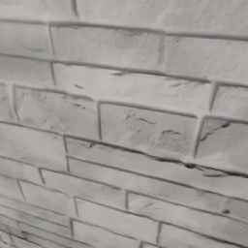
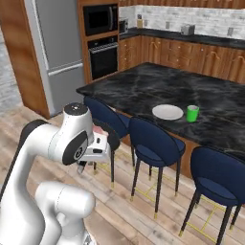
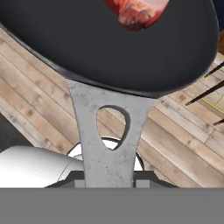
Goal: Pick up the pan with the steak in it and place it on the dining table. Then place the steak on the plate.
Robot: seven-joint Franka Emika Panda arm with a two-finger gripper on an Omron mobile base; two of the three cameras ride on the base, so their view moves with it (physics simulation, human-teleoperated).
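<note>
Pan (image 3: 109, 43): matt black, smooth interior; handle (image 3: 109, 144) dull grey speckled metal; steak (image 3: 138, 11) moist, glossy red; bench (image 2: 158, 91) polished black marble, white-veined; floor (image 3: 35, 96) matt wood planks; wall (image 1: 121, 121) rough grey brick, cracked.

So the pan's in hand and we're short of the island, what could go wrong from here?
The gripper holds the pan only by the end of its grey handle, so it could tip or twist. The steak lies loose and may slide out over the wood floor. Blue chairs line the near side of the dining table; the pan could clip a chair back on the way to the plate.
</note>
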